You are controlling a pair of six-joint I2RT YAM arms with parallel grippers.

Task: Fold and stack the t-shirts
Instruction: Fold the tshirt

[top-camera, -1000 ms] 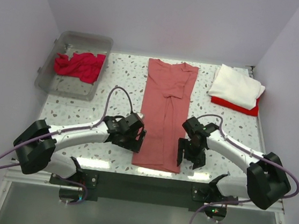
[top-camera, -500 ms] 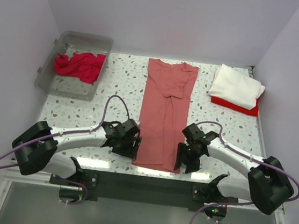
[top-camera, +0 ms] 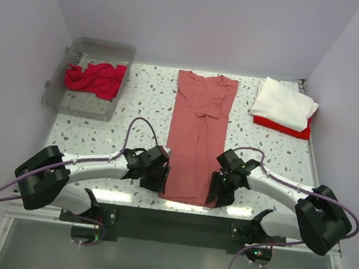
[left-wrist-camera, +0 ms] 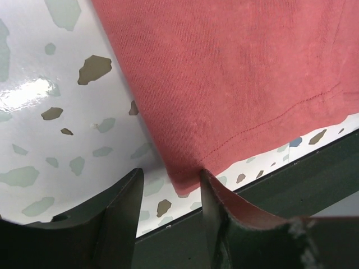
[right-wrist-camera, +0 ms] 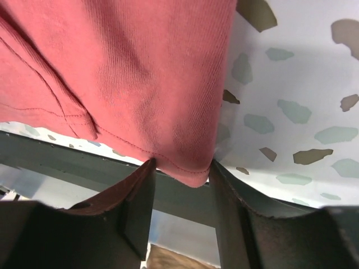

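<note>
The large faded coral-red t-shirt (top-camera: pixel 197 136) lies flat down the middle of the table, folded narrow, its hem at the near edge. My left gripper (top-camera: pixel 159 183) is open at the hem's near left corner; in the left wrist view the corner (left-wrist-camera: pixel 185 179) sits between the open fingers (left-wrist-camera: pixel 216 213). My right gripper (top-camera: pixel 215 194) is open at the near right corner, which hangs between its fingers (right-wrist-camera: pixel 185 171). A white t-shirt (top-camera: pixel 284 102) lies folded on a bright red one (top-camera: pixel 284 127) at the back right. A crimson t-shirt (top-camera: pixel 96 78) is crumpled in the bin.
A clear plastic bin (top-camera: pixel 90 50) stands at the back left. The table's near edge and a dark frame bar (top-camera: pixel 175 225) run just below both grippers. Purple walls close in the back and both sides.
Both grippers have moved toward the near edge, down along the coral-red shirt's sides to its hem corners. The shirt itself has not moved.
</note>
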